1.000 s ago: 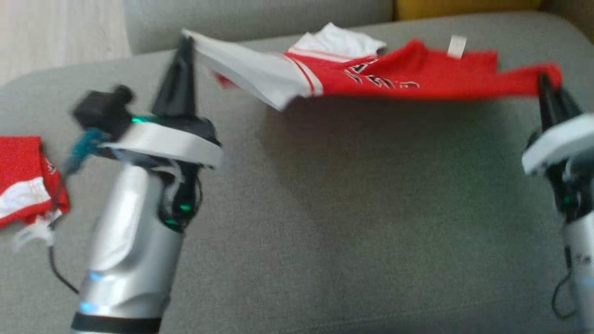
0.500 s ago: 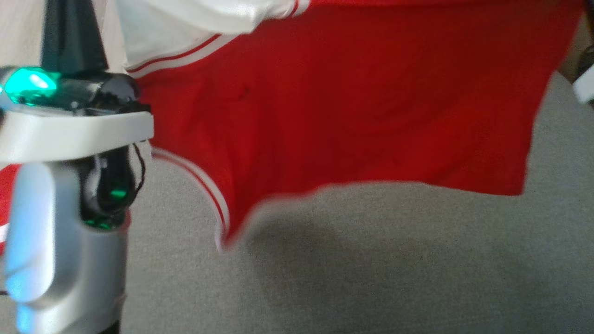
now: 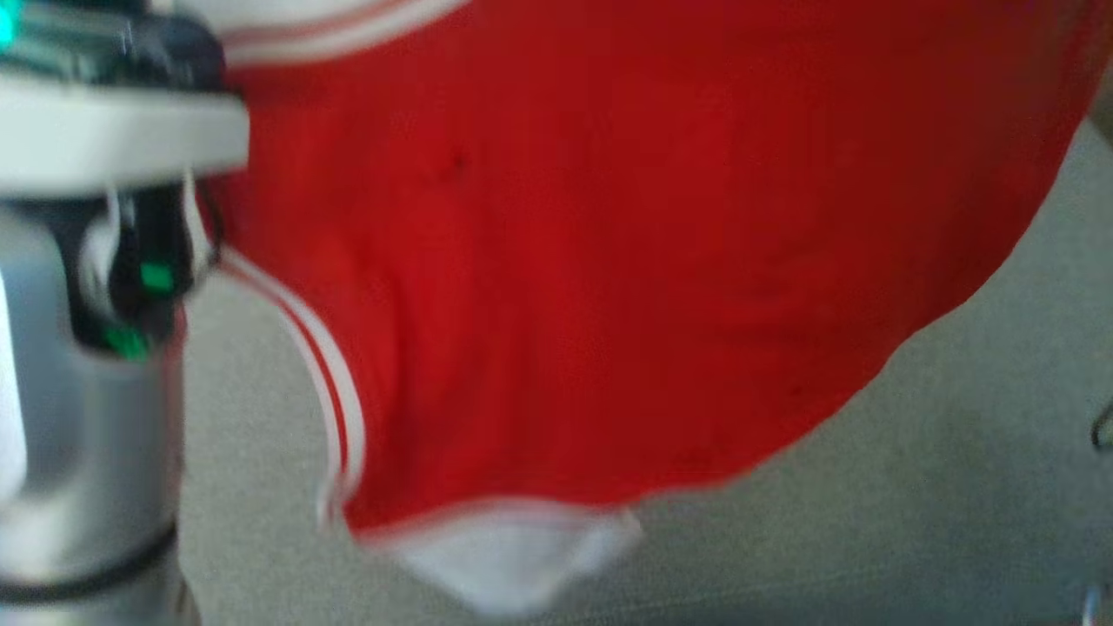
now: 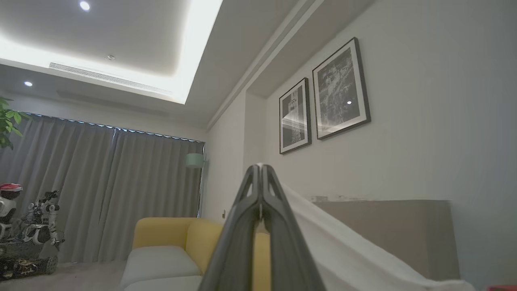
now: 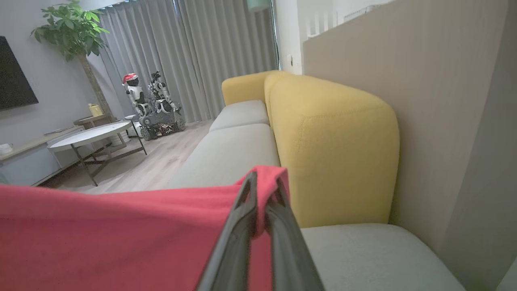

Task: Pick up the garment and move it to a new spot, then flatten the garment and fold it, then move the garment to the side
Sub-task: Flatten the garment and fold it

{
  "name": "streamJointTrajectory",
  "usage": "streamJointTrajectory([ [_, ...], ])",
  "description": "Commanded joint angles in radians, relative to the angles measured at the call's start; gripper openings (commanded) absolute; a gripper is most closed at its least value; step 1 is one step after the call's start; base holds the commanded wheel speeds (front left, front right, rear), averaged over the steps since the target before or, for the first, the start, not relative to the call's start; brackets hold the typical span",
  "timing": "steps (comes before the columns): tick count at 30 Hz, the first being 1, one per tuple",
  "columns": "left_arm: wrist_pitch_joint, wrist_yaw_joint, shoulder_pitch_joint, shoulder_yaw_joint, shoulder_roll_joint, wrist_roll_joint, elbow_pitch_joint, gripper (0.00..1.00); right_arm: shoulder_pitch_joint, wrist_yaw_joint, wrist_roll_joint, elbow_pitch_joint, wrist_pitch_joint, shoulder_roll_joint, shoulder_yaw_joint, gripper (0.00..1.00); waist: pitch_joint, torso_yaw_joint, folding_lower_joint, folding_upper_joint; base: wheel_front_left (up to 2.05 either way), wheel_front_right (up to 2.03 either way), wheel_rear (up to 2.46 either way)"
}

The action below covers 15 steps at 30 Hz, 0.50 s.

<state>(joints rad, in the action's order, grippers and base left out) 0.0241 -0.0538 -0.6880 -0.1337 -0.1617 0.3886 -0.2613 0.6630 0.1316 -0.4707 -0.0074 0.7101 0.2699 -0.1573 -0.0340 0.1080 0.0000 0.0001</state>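
Observation:
A red garment with white sleeves and striped trim hangs spread wide above the grey sofa seat, its white sleeve tip dangling at the bottom. My left gripper is shut on a white edge of the garment, fingers pointing up toward the ceiling. My right gripper is shut on a red corner of the garment. In the head view the silver left arm stands at the left edge, its fingers above the frame.
The grey seat cushion runs back beside a yellow backrest. A round coffee table, a potted plant and small toy robots stand on the wooden floor further off. Framed pictures hang on the wall.
Both arms have lifted the garment from nearly flat over the seat to hanging high; it now covers more of the head view and its white sleeve tip swings lower.

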Motion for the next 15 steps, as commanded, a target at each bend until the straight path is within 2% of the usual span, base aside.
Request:
streamJointTrajectory([
  [1, 0.004, 0.004, -0.113, 0.026, -0.049, -0.022, 0.021, 0.00, 0.123, -0.001, 0.019, -0.009, 0.001, -0.006, 0.006, 0.00, -0.125, 0.014, 0.0000, -0.0001, 0.00, 0.00, 0.00],
  [5, -0.030, 0.023, -0.317, 0.024, -0.054, -0.042, 0.167, 0.00, 0.325, -0.001, 0.056, 0.107, -0.072, -0.043, -0.023, 0.00, -0.270, 0.011, 0.0000, -0.0001, 0.00, 0.00, 0.00],
  [8, -0.086, 0.024, -0.489, 0.036, -0.045, -0.052, 0.302, 0.00, 0.499, -0.001, 0.096, 0.221, -0.187, -0.048, -0.024, 0.00, -0.345, 0.000, 0.0000, -0.0001, 0.00, 0.00, 0.00],
  [10, -0.138, 0.026, -0.595, 0.038, -0.048, -0.071, 0.390, 0.00, 0.602, -0.001, 0.121, 0.304, -0.284, -0.042, -0.016, 0.00, -0.375, -0.008, 0.0000, -0.0001, 0.00, 0.00, 0.00],
  [12, -0.187, 0.034, -0.683, 0.034, -0.056, -0.091, 0.477, 0.00, 0.695, -0.001, 0.109, 0.413, -0.365, -0.061, -0.070, 0.00, -0.396, -0.014, 0.0000, -0.0001, 0.00, 0.00, 0.00],
  [15, -0.228, 0.050, -0.781, 0.048, -0.056, -0.077, 0.599, 0.00, 0.796, -0.001, 0.112, 0.543, -0.480, -0.059, -0.092, 0.00, -0.421, -0.025, 0.0000, -0.0001, 0.00, 0.00, 0.00],
])
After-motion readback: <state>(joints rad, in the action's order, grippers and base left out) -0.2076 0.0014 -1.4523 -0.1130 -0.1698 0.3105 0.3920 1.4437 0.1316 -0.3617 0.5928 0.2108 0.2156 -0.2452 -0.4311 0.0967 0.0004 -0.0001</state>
